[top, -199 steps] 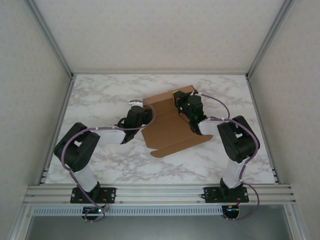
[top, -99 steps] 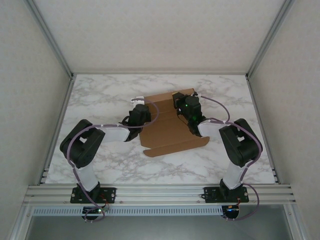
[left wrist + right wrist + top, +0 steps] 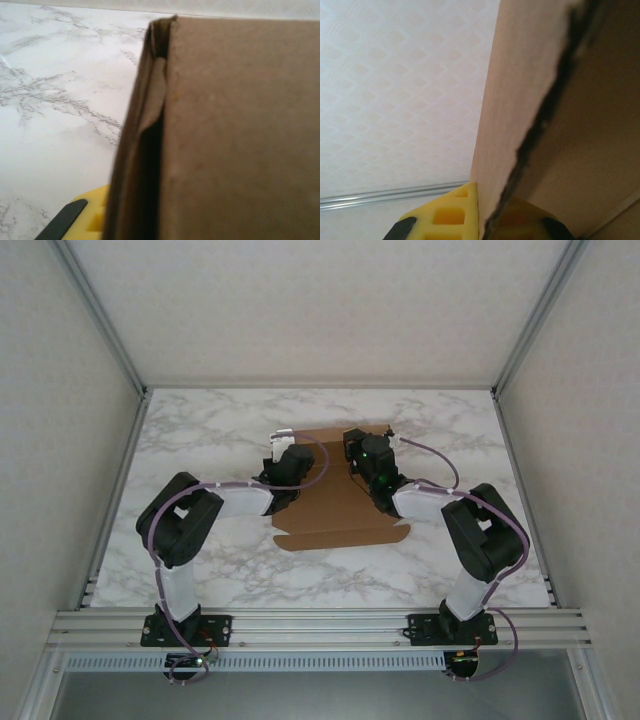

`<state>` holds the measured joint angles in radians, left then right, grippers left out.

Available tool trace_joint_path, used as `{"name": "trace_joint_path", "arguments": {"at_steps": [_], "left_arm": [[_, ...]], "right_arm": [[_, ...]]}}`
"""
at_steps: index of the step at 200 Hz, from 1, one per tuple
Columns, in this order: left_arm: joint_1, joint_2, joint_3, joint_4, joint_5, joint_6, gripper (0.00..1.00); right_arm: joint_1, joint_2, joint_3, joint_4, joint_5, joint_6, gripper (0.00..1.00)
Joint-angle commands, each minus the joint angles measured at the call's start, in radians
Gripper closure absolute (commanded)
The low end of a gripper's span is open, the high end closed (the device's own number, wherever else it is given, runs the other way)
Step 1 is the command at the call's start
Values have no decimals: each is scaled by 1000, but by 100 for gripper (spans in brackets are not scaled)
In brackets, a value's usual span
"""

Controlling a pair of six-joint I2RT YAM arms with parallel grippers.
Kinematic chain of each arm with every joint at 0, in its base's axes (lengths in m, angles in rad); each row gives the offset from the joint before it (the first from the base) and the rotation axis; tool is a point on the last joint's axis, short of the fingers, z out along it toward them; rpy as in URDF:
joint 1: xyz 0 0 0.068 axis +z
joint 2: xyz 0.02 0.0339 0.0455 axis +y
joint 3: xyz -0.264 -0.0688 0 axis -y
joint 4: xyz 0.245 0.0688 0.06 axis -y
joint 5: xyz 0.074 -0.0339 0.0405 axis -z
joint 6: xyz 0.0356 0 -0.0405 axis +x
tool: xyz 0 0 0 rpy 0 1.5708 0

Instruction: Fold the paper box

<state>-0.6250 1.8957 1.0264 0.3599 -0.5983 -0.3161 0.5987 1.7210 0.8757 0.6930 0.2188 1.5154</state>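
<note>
**Item:** paper box [image 3: 340, 508], plain brown die-cut cardboard, partly formed, with tabs showing along its near edge.

**Location:** middle of the white marble-patterned desk [image 3: 200, 430], between the two arms.

**Right pincer** [image 3: 356, 448]: on the box's far wall, a little right of its middle, pressed together on a thin cardboard panel that is nipped between its yellow fingers [image 3: 445, 217].

**Left pincer** [image 3: 287, 452]: at the far left wall. One yellow finger [image 3: 92, 212] lies just beside the outer face of a doubled side wall. The other finger is hidden, so I cannot tell whether it pinches.

**Handling, by my estimate:** light and stiff across its panels, bending readily only along the scores. It is likely to crease or tear at the edges and to slide on the smooth desk. It is best taken by a flap edge close to a fold line, with the opposite side pinned.
</note>
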Motion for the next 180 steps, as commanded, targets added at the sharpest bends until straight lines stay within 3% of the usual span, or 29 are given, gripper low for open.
{"name": "trace_joint_path", "arguments": {"at_steps": [1, 30, 70, 84, 134, 180], "left_arm": [[30, 33, 32, -42, -108, -55, 92], [37, 33, 17, -21, -57, -57, 86], [55, -52, -90, 102, 132, -27, 56], [61, -108, -146, 154, 201, -13, 50], [67, -302, -303, 237, 315, 8, 47], [68, -430, -340, 228, 391, -9, 47]], "right_arm": [[40, -22, -14, -142, -69, -35, 100], [40, -15, -19, -140, -64, -45, 100], [29, 4, -40, -122, -56, -49, 95], [25, 8, -41, -120, -58, -54, 94], [18, 16, -43, -106, -63, -77, 89], [15, 22, -41, -89, -69, -86, 87]]}}
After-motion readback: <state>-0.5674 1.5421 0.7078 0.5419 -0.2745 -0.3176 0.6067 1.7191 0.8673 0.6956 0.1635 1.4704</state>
